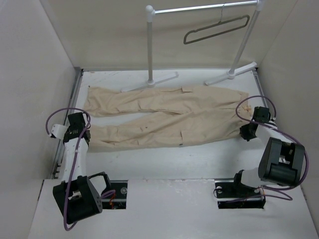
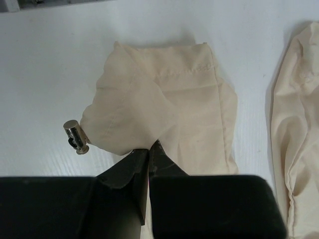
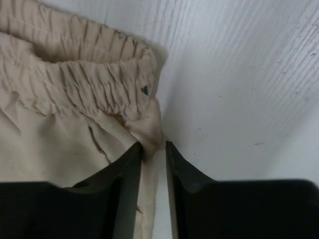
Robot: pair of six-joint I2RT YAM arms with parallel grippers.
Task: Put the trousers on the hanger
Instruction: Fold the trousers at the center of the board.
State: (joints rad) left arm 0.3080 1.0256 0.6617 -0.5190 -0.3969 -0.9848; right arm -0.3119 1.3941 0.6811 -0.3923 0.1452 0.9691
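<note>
Trousers [image 1: 164, 117] lie flat on the table [image 1: 164, 164], just in front of the garment rack's [image 1: 149, 45] feet. The hanger [image 1: 217, 29] hangs on the rack's bar, untouched.

Left gripper [image 2: 148, 149]: jaws pressed together, pinching the hem of the leg farther from the rack, beside a metal cord stopper [image 2: 76, 137].

Right gripper [image 3: 154, 149]: jaws a narrow gap apart at the elastic waistband [image 3: 75, 84] corner farther from the rack. Cloth sits in the gap against one finger; I can't tell if it's clamped.

I'd confirm that bite first, then lift both ends together, cloth taut.

Hidden: how many layers each claw has. The hanger is thin and hard to read.
</note>
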